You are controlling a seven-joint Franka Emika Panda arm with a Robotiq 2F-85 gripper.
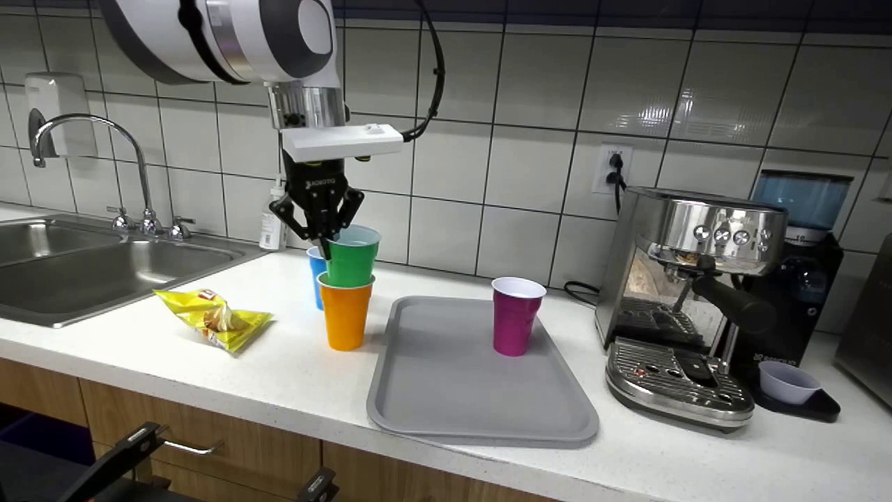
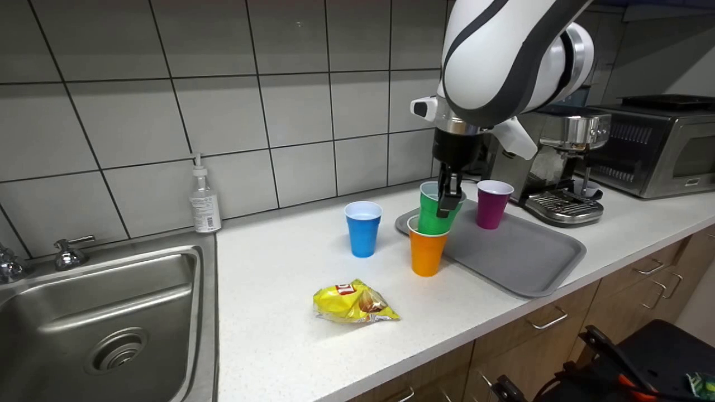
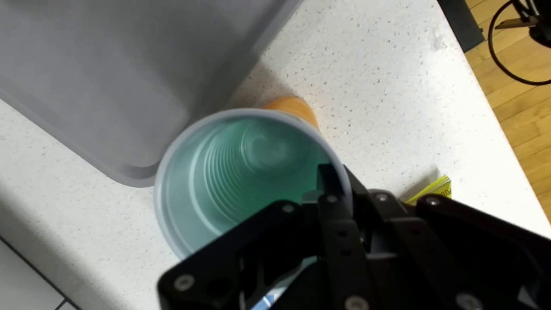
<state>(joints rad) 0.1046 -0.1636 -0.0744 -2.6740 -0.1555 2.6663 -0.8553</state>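
My gripper is shut on the wall of a green cup. In the wrist view one fingertip is inside the cup and one outside, with the rim between them. The green cup is slightly tilted. Its base is at the mouth of an orange cup, apparently just inside its rim, in both exterior views. Only a sliver of the orange cup shows in the wrist view. A blue cup stands upright nearby, partly hidden in an exterior view.
A grey tray lies beside the orange cup, with a purple cup standing on it. A yellow snack bag lies towards the sink. A coffee machine stands beyond the tray. A soap bottle is by the wall.
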